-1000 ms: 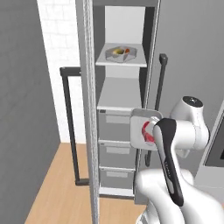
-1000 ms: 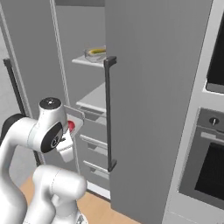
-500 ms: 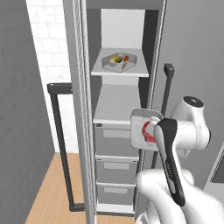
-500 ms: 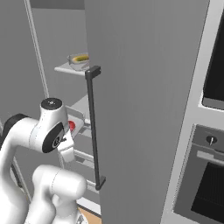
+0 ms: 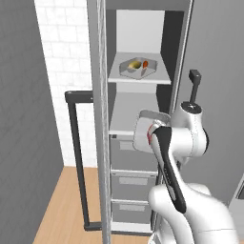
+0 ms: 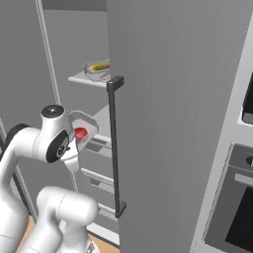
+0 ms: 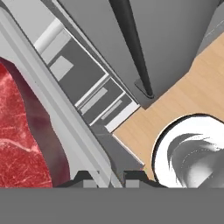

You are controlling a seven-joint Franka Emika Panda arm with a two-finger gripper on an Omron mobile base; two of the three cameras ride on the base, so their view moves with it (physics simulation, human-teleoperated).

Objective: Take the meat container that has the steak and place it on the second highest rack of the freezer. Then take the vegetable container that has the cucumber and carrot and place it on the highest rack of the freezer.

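Grey and shallow, the meat container (image 5: pixel 143 131) with its red steak (image 7: pixel 17 135) hangs in our two-finger gripper (image 7: pixel 109 177), whose fingers are clamped on the tray's rim; in the hand view the rim runs as a long pale diagonal band straight down between the two dark tips. We see the tray held roughly level, its open face turned up and its underside toward the floor, just in front of the bare second shelf (image 5: pixel 125 114). We cannot tell its long axis with certainty. One rack higher, on the top shelf (image 5: pixel 138 78), rests the single grey vegetable container (image 5: pixel 138 67), lying flat with its longer side across the shelf, holding a yellowish piece and an orange one. We count two containers, two open shelves and three grey drawers (image 5: pixel 131 183) stacked below. The freezer door (image 6: pixel 168 123) stands open with its dark vertical handle (image 6: pixel 115 148)
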